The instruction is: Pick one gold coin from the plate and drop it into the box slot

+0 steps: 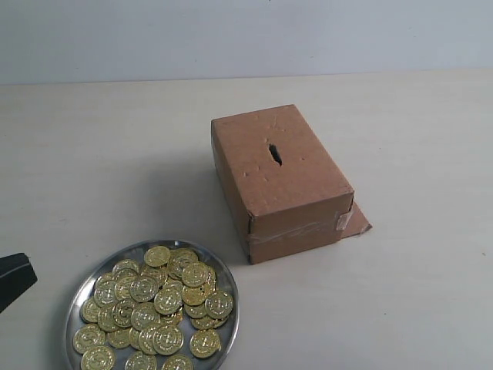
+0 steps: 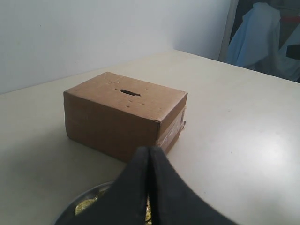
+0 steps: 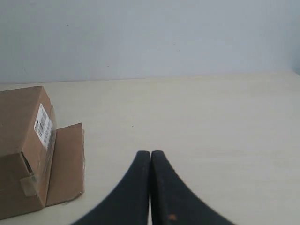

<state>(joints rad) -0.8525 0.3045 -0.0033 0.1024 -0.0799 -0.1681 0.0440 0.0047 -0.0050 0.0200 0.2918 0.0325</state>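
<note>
Two tools on record, both clenched with nothing between the fingers. Far left of the exterior view: a black wedge enters at the frame edge, near the plate but apart from it; cannot tell which part of the arm it is. The left tool, seen in its wrist view, has its dark fingers pressed tip to tip, empty, above the plate rim and facing the box. The plate sits on the pale counter at lower left, round and shiny, cut by the bottom frame edge. The gold coins lie heaped in it, overlapping, covering most of its floor; none are lifted. Right of the plate, near but not touching, the brown cardboard box stands with its dented top up. The slot is a short dark ragged slit near the middle of that top, nothing in it. Clear tape crosses the near end face. A cardboard flap lies flat on the counter at the box's right base. The right tool, seen only in its wrist view, is closed tip to tip, empty, over bare counter, well apart from the box; a white barcode label shows on the box end facing it
</note>
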